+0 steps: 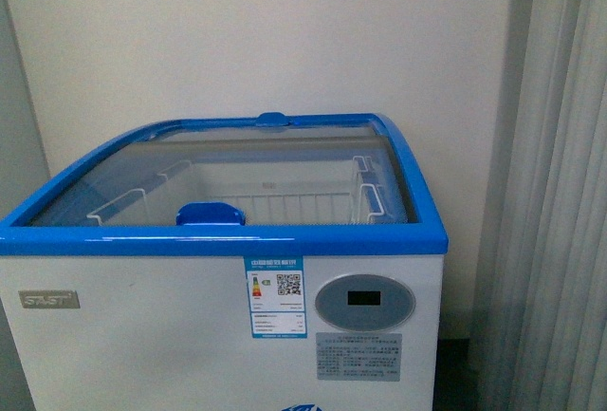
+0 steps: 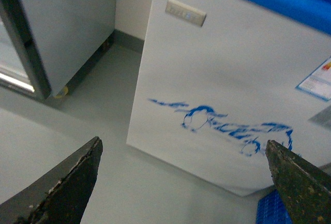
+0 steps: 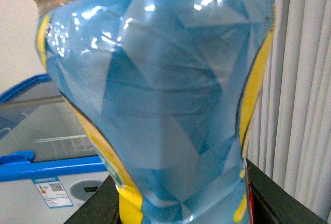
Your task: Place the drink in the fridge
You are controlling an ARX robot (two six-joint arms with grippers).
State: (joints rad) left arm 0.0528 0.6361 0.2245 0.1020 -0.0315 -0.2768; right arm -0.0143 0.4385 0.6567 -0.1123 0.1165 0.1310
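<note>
Pale wall [image 1: 285, 31] and a grey curtain [image 1: 560, 193] at the frame's right stand behind the fridge [image 1: 142, 345], which fills the lower centre of the front view. Its front carries a brand plate [image 1: 49, 299], an energy label [image 1: 277, 297] with a QR code, and an oval display panel [image 1: 364, 301]. It stands on grey floor [image 2: 77, 146]. My right hand [image 3: 181, 206] grips the drink [image 3: 165, 94], a bottle in a blue-and-yellow wrap, with the fridge behind it. My left hand [image 2: 182, 151] hangs open before the penguin decal [image 2: 199, 118].
</note>
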